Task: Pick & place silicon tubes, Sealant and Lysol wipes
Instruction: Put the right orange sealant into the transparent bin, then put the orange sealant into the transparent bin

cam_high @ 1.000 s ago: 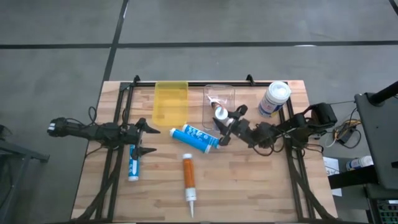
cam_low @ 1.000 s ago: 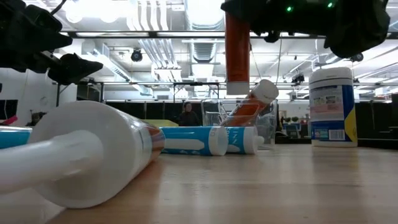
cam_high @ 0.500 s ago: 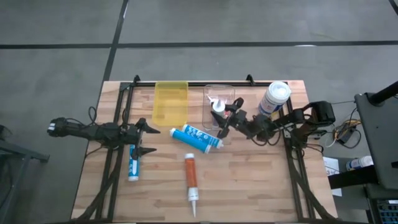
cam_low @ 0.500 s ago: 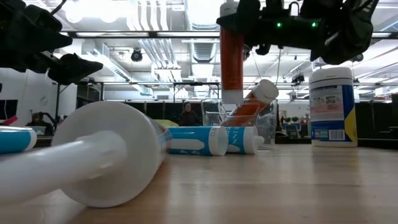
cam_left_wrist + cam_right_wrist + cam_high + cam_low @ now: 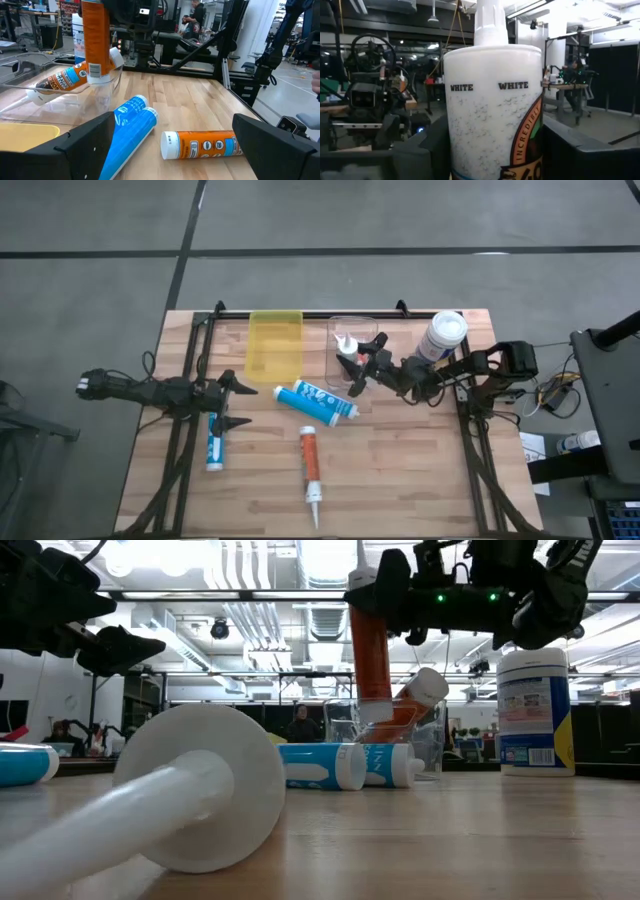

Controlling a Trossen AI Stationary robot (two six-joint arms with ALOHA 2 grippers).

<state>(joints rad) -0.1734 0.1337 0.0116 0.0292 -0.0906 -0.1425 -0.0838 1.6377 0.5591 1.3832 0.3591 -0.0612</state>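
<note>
My right gripper [image 5: 362, 366] is shut on an orange-and-white sealant tube [image 5: 367, 655] that stands upright over the clear container [image 5: 352, 338]. The tube's lower end [image 5: 375, 712] is below the container's rim. A second orange tube [image 5: 405, 703] leans inside the container. My left gripper [image 5: 236, 400] is open and empty above a blue-and-white tube [image 5: 213, 442] lying on the table. Two blue tubes [image 5: 315, 400] lie side by side at the middle, and an orange tube [image 5: 311, 476] lies nearer the front. The Lysol wipes [image 5: 441, 338] stand at the far right. My right gripper pinches the sealant tube's body [image 5: 492, 115] between its two fingers [image 5: 422, 150], in the tube's upper part. The fingers come level from the table's right and lie across the tube. The tube hangs upright, its lower end [image 5: 96, 75] inside the clear container.
A yellow tray [image 5: 274, 343] stands left of the clear container at the far edge. Black rails [image 5: 190, 380] run along the table's left, right and far sides. The near orange tube's nozzle end [image 5: 195, 805] fills the low view's foreground. Bare wood lies at the near right.
My right gripper has gone toward the table's far left with the sealant tube, from beside the blue tubes to over the clear container, and has gone down, so the tube's lower end is now inside the rim. The orange tube on the table has turned a little.
</note>
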